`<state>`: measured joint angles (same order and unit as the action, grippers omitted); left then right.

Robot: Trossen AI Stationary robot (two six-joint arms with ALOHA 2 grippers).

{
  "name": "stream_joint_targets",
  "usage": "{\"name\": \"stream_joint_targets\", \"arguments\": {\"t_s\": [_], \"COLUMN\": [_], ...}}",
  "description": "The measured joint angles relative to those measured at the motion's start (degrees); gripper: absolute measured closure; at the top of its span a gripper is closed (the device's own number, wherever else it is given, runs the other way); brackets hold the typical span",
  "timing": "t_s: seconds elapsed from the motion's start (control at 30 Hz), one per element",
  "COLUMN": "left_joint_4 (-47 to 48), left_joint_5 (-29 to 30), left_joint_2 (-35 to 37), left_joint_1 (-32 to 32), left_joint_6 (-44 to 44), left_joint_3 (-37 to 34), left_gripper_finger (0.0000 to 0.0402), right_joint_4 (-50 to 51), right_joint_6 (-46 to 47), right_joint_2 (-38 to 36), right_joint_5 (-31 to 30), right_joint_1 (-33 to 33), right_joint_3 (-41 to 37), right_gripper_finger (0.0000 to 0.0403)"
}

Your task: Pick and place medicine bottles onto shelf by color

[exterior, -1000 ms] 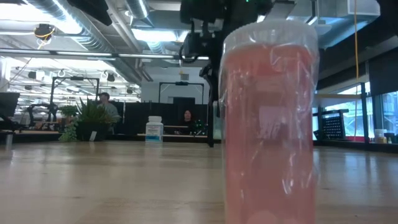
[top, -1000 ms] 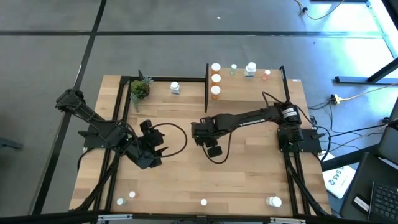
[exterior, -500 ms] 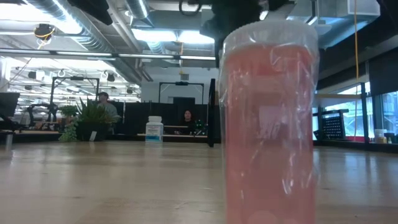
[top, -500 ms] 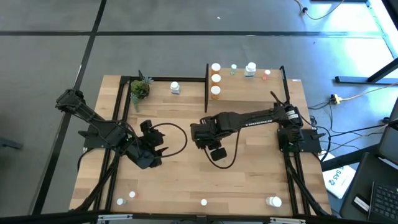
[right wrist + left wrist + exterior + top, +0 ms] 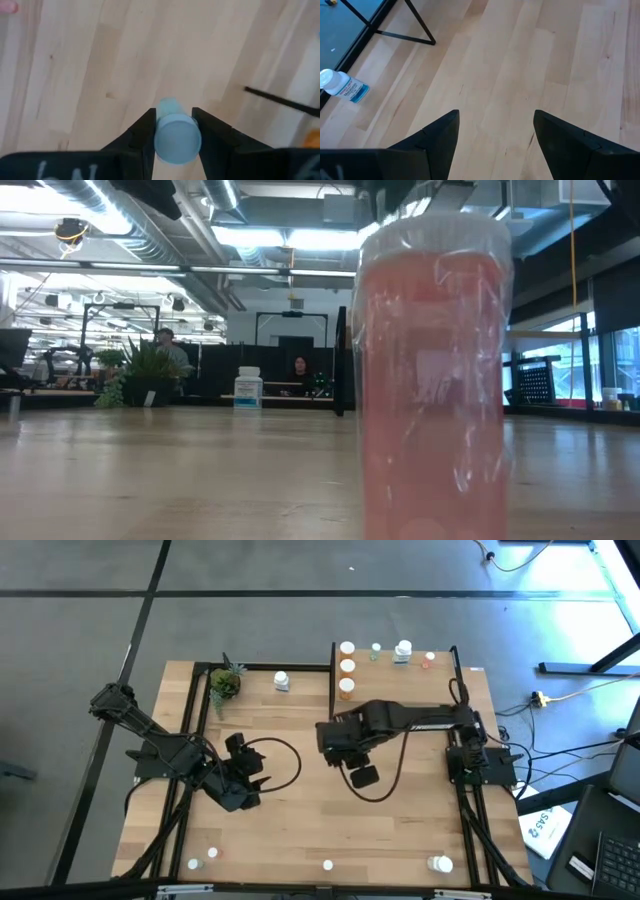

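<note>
Right gripper is clamping a pale green bottle, fingers closed snug on both sides, hanging above mid-table at 6 o'clock from the shelf. Left gripper is idling at table's 9 o'clock, jaws spread wide, holding nothing.

Pale green bottle between tool fingers.
</note>
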<state>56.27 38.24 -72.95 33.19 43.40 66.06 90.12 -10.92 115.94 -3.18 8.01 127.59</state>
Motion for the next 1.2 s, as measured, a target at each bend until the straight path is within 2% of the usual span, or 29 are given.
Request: {"name": "stream_joint_targets", "arguments": {"t_s": [0.27, 0.5, 0.57, 0.73, 0.93, 1.2], "left_joint_4": [-0.5, -0.7, -0.8, -1.3, -1.6, -1.7], "left_joint_5": [0.0, 0.0, 0.0, 0.0, 0.0, 0.1], "left_joint_2": [0.0, 0.0, 0.0, 0.0, 0.0, 0.0], "left_joint_1": [0.0, 0.0, 0.0, 0.0, -0.6, -4.4], "left_joint_6": [0.0, 0.0, 0.0, 0.0, 0.0, -0.1], "left_joint_3": [0.0, 0.0, 0.0, 0.0, 0.0, 0.0], "left_gripper_finger": [0.0152, 0.0152, 0.0152, 0.0152, 0.0152, 0.0152], "right_joint_4": [0.0, 0.0, 0.0, -0.1, -0.1, -0.1], "right_joint_6": [0.2, 6.8, 7.6, 6.0, 10.6, 13.6], "right_joint_2": [-7.3, -13.0, -13.2, -13.2, -13.2, -9.8], "right_joint_5": [-5.8, -11.1, -10.4, -1.8, -1.9, -1.7], "right_joint_1": [-1.8, -9.2, -12.4, -21.8, -31.8, -37.2], "right_joint_3": [1.3, 1.4, 1.4, 1.3, 1.3, 1.2], "right_gripper_finger": [0.0283, 0.0283, 0.0283, 0.0283, 0.0283, 0.0283]}}
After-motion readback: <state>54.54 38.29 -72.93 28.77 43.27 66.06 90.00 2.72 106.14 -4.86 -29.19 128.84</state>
